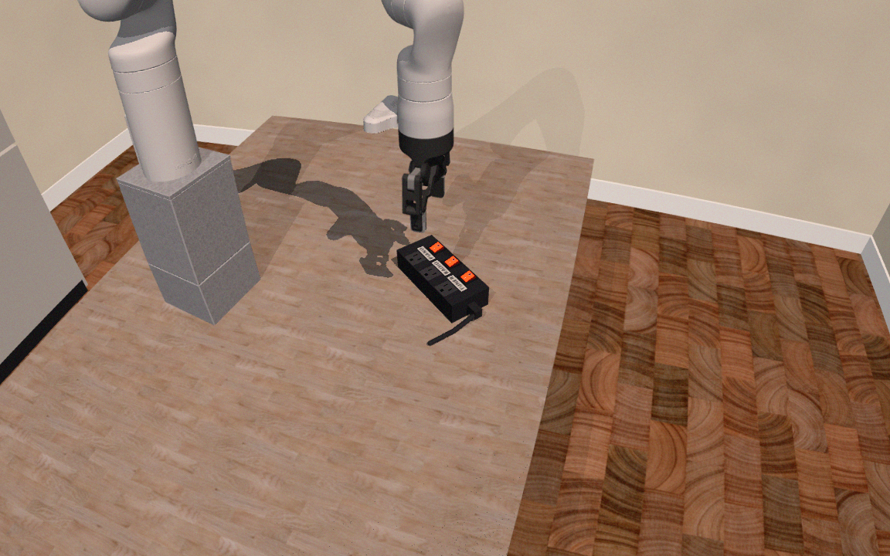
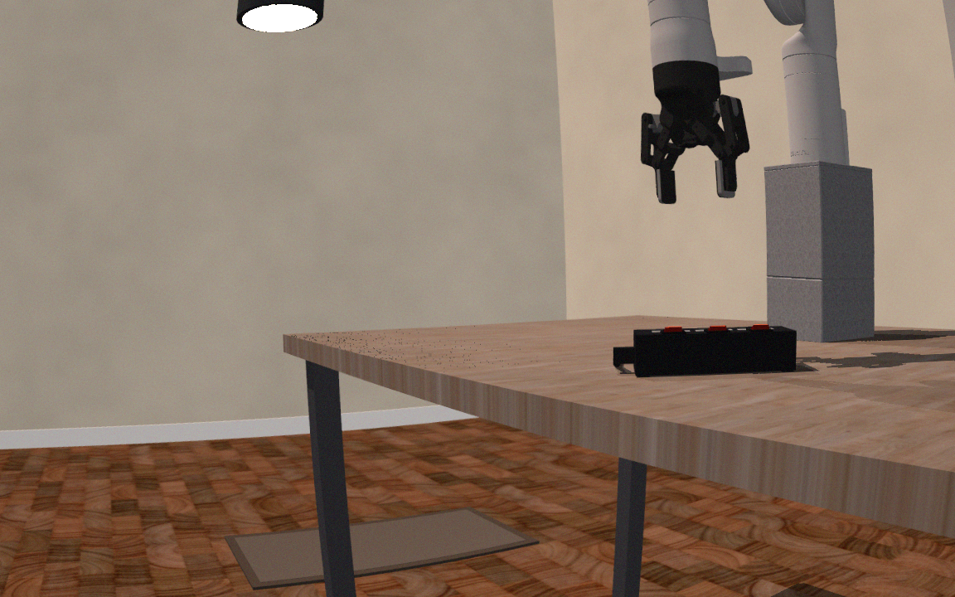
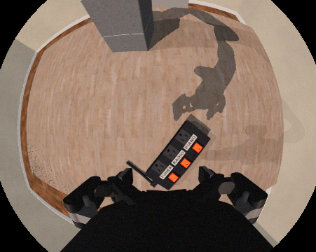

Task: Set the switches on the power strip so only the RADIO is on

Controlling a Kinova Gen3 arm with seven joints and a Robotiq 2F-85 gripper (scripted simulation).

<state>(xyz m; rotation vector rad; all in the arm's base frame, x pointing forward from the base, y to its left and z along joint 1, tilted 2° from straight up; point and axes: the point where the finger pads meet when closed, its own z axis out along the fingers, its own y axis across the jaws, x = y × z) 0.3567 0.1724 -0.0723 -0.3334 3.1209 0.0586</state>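
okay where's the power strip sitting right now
In the top view the power strip lies flat on the table, near its right edge, below the open pincer and right of the grey pedestal.

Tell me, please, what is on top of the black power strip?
The power strip carries three orange switches, white labels and three sockets; the labels read TUNER, RADIO and PIANO. The open gripper hangs above, apart.
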